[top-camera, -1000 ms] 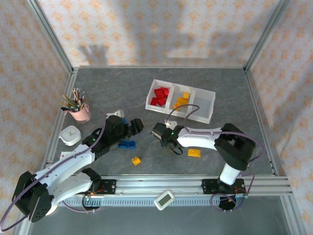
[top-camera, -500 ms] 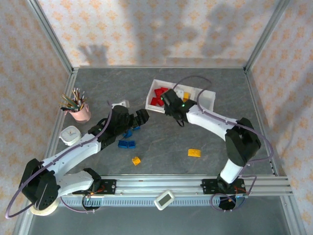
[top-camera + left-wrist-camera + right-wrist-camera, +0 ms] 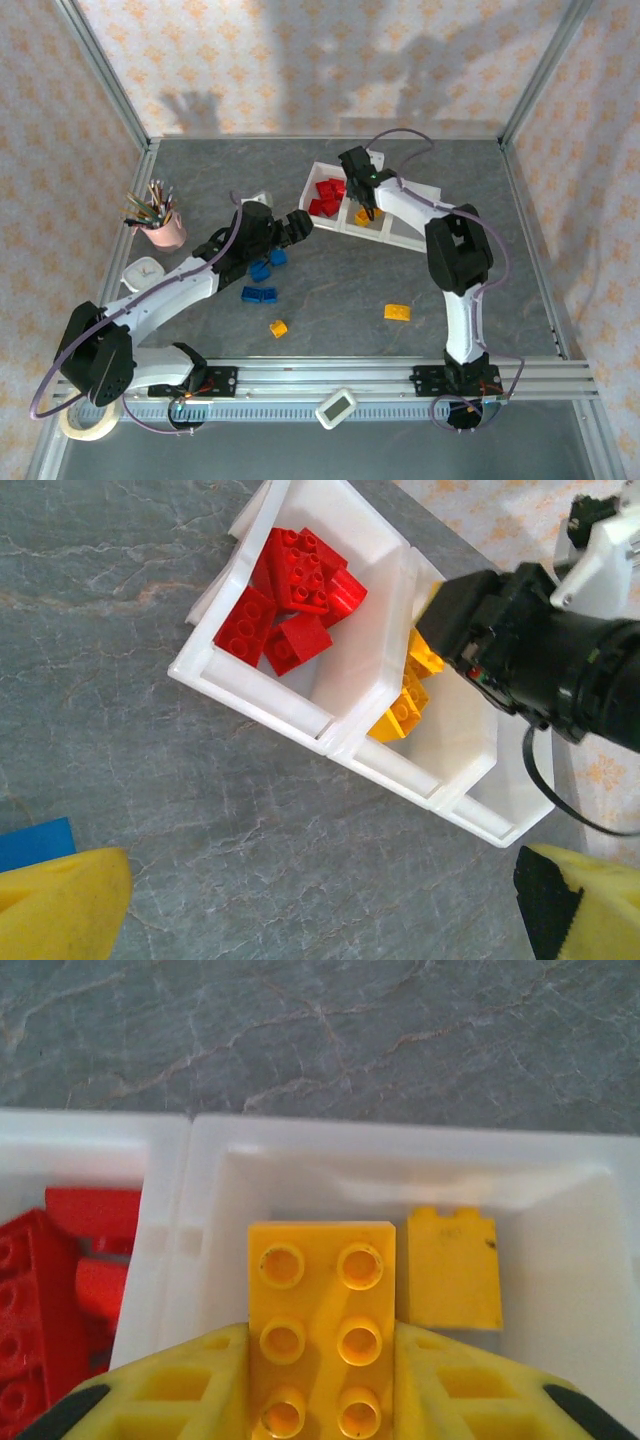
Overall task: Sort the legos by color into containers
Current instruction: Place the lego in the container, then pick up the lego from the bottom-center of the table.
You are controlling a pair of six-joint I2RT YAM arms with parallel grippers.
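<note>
My right gripper (image 3: 367, 201) hangs over the middle compartment of the white tray (image 3: 434, 203), opening around a yellow lego (image 3: 320, 1305) that shows stud side up between its yellow fingers (image 3: 180, 1380). Another yellow lego (image 3: 452, 1270) lies in that compartment. Red legos (image 3: 326, 194) fill the left compartment; the right one looks bare. My left gripper (image 3: 298, 226) stands wide open and holds nothing, just left of the tray, above blue legos (image 3: 261, 270). More blue ones (image 3: 259, 295) and two yellow legos (image 3: 278, 327) (image 3: 398, 312) lie on the table.
A pink cup of pencils (image 3: 162, 228) and a white square object (image 3: 145, 276) stand at the left edge. A tape roll (image 3: 85, 420) lies by the left arm's base. The metal frame rail (image 3: 330, 372) runs along the near edge.
My right arm has swung from the table's middle up to the tray with the yellow lego. My left gripper has moved forward and right, closer to the tray, still open.
</note>
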